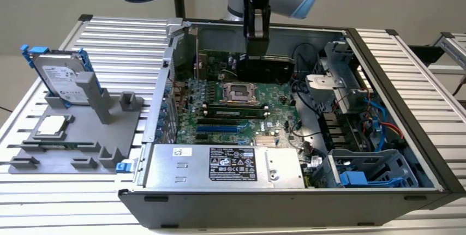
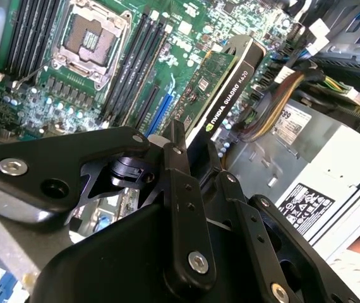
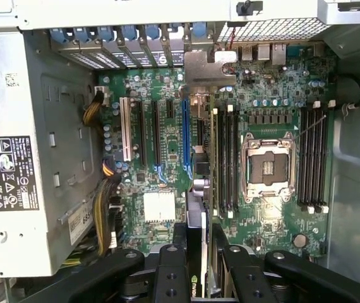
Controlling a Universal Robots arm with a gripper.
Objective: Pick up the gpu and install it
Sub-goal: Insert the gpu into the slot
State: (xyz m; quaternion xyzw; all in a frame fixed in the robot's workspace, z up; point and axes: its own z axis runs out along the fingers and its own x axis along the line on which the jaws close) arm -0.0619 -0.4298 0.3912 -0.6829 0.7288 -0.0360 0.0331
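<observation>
My gripper (image 1: 256, 48) is above the open computer case (image 1: 407, 104), shut on the gpu (image 1: 267, 69), which hangs on edge over the green motherboard (image 1: 218, 115). In the second wrist view the gpu (image 2: 225, 95) runs away from the black fingers (image 2: 179, 154), green board on one face and black shroud on the other. In the first wrist view its thin edge (image 3: 198, 183) lies beside the long blue slot (image 3: 185, 136), with the silver end bracket (image 3: 203, 66) still short of the case's rear slot openings. The card does not touch a slot yet.
An open CPU socket (image 1: 238, 91) and memory sticks (image 3: 225, 158) lie close beside the card. The power supply (image 1: 222, 165), a drive cage (image 1: 368, 176) and loose cables (image 1: 378, 115) fill the case. On the exterior view's left, a grey fixture (image 1: 73, 137) holds a hard drive (image 1: 62, 77) and a silver chip (image 1: 54, 125).
</observation>
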